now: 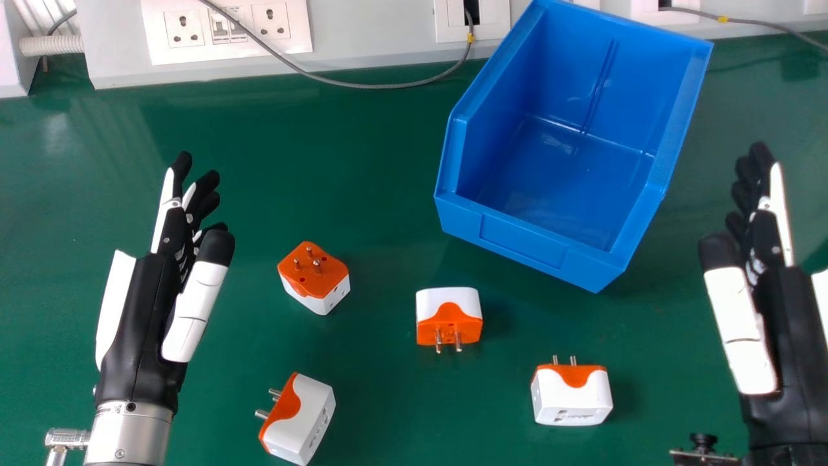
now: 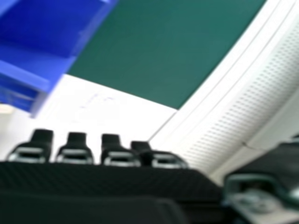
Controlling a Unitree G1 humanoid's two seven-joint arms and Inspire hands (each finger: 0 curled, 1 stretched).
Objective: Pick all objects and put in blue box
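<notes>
You have open room on the green surface (image 1: 369, 168) between your left robot hand (image 1: 147, 323) and the one blue box (image 1: 524, 241), and a narrower gap from its right rim to your right robot hand (image 1: 783, 323). Both are wide, fingers straight. Four plug adapters (image 1: 447, 307) lie outside the box.

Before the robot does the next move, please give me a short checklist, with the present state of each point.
1. Left hand open, holding nothing: ok.
2. Right hand open, holding nothing: ok.
3. Blue box standing with its open top accessible: ok.
4. All four plug adapters in the box: not ok, they lie on the table.
5. Grey cable away from the adapters: ok, behind them.
6. Box fixed against sliding: cannot tell.
</notes>
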